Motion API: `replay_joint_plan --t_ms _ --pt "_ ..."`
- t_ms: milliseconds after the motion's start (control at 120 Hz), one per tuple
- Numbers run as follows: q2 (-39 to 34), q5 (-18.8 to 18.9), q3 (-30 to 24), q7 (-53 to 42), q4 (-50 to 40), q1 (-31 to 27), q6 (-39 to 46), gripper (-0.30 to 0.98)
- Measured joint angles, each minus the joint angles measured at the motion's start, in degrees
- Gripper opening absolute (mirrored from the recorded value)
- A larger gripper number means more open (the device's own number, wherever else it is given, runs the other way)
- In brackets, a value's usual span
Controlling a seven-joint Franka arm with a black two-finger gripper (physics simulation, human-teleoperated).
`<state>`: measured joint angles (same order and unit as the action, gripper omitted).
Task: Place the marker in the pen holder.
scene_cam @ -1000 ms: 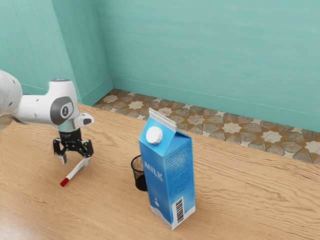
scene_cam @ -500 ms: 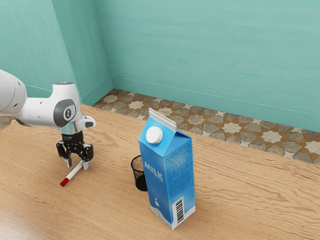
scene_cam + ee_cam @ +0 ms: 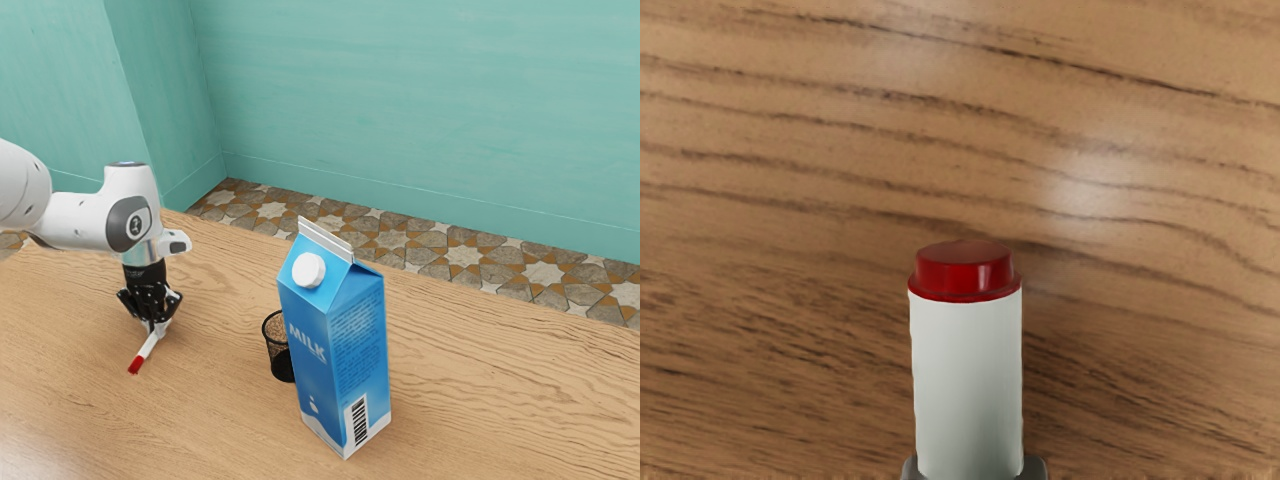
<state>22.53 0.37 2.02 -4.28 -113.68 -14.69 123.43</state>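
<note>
Gripper [image 3: 155, 324] pinches the marker [image 3: 148, 348] by its white barrel [image 3: 967, 385], apt for something likely light, stiff and slick, red end [image 3: 135, 366] toward the exterior view's seven o'clock

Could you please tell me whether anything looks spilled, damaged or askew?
Nothing stands out: the capped milk carton and partly hidden pen holder stand upright, and the gripper is shut on the marker. I see no spill.
</note>
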Motion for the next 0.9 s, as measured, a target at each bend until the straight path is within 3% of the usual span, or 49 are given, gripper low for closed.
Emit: replay_joint_plan --t_ms 133,250,450,650,900 --pt "-3.33 1.12 -0.32 0.28 -0.19 0.09 0.05 -0.1" --pt "-10.3 4.92 -2.8 0.63 -0.83 0.22 1.31 -0.1" --pt "-24.92 9.0 -6.04 1.45 -12.46 1.87 14.42 -0.1" --pt "-33.35 9.21 -6.3 3.73 -19.43 7.88 28.9 -0.1" --pt "-37.02 8.4 -7.49 11.33 -25.49 12.56 35.54 -0.1"
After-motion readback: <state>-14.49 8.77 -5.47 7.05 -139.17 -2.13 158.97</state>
